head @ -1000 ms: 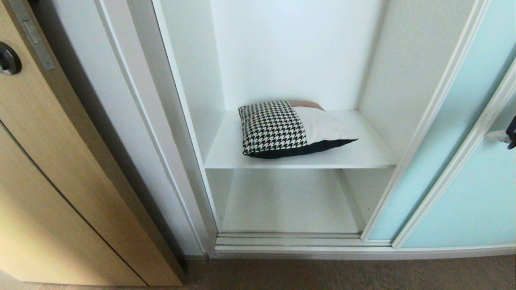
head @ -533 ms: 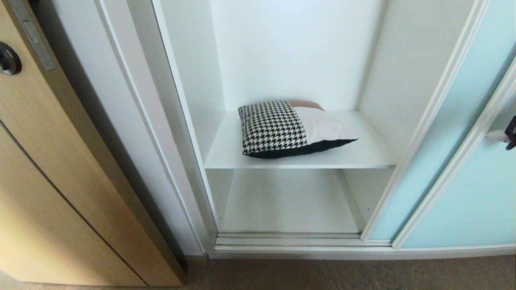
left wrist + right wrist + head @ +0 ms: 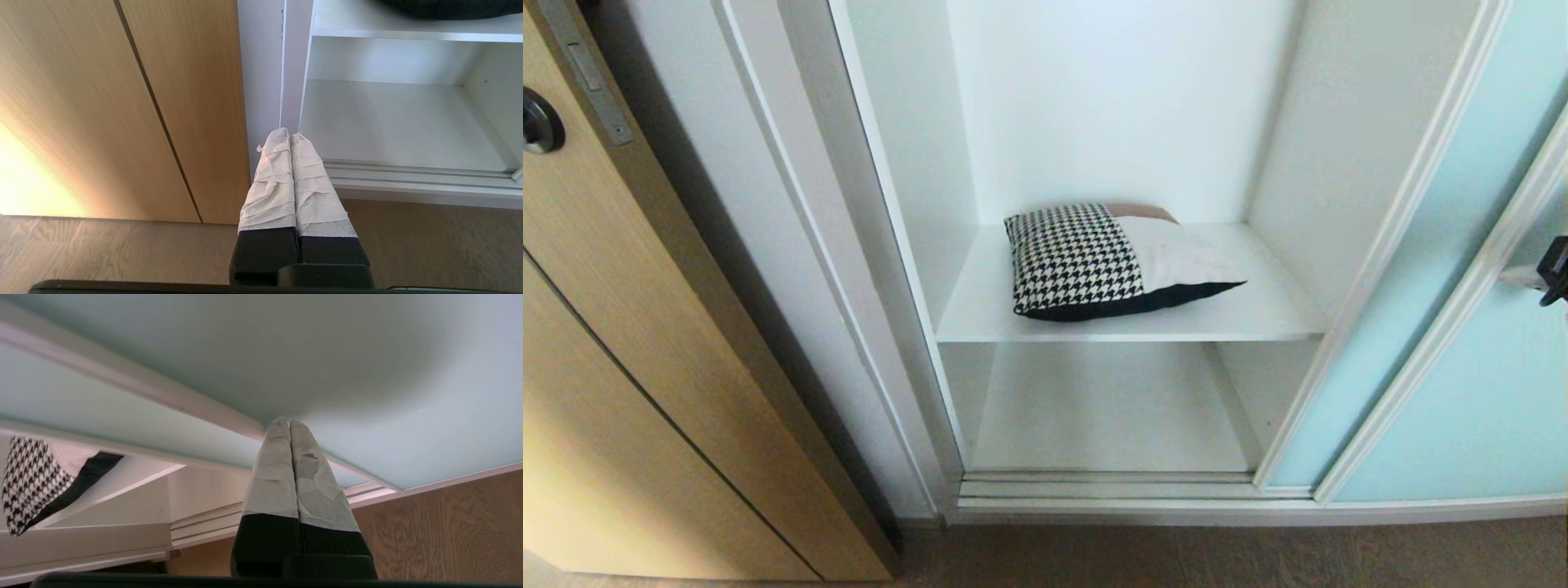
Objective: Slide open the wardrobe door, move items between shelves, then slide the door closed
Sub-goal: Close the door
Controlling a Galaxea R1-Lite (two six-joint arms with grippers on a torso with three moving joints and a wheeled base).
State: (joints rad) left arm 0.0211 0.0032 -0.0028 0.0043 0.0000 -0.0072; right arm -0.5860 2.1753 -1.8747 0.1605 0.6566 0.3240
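The wardrobe stands open. A cushion point(image 3: 1111, 261) of houndstooth, cream and rust patches lies flat on the upper white shelf point(image 3: 1258, 322); the lower shelf point(image 3: 1111, 408) is bare. The aqua sliding wardrobe door point(image 3: 1486, 392) is slid over to the right. My right gripper point(image 3: 1521, 277) is shut and empty at the head view's right edge. Its taped fingertips rest against the door's glass beside its white stile point(image 3: 196, 410), in the right wrist view point(image 3: 289, 424). The left gripper point(image 3: 290, 134) hangs shut and empty low down, in front of the wardrobe's left post.
A tan wood-grain door point(image 3: 629, 343) with a dark round handle point(image 3: 538, 122) stands to the left of the wardrobe. A second aqua panel point(image 3: 1413, 269) sits behind the front one. The floor track point(image 3: 1127, 488) runs along the wardrobe's base above the wood floor point(image 3: 1217, 555).
The right gripper shows slightly further into the head view at the right edge. The front sliding door has slid slightly to the left. The cushion and the left arm have not moved.
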